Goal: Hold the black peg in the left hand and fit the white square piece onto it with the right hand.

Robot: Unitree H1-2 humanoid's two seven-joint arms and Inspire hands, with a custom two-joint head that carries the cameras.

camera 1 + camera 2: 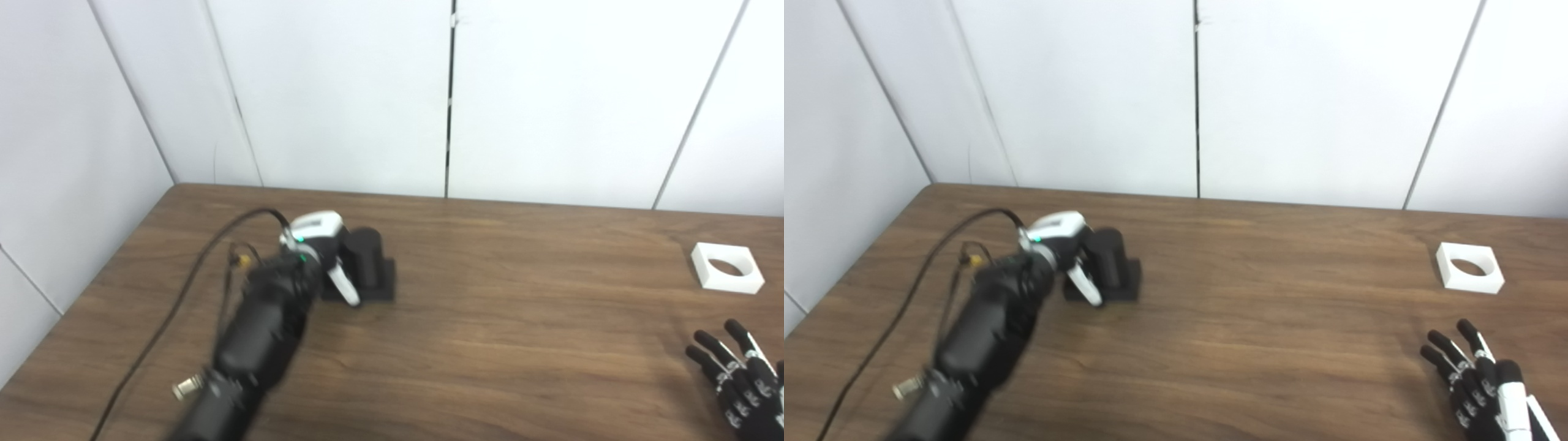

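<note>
The black peg (365,262), a short cylinder on a square black base, stands on the table (502,318) left of the middle. My left hand (318,245) presses against its left side. The white thumb crosses the front of the base, and the other fingers are hidden behind the peg and blurred. The white square piece (727,267) with a round hole lies flat at the far right. My right hand (741,380) hovers near the bottom right corner, in front of the white piece and apart from it, fingers spread and holding nothing.
White wall panels (343,92) close off the back and left of the brown wooden table. A black cable (184,294) arcs from the left wrist over the table's left part.
</note>
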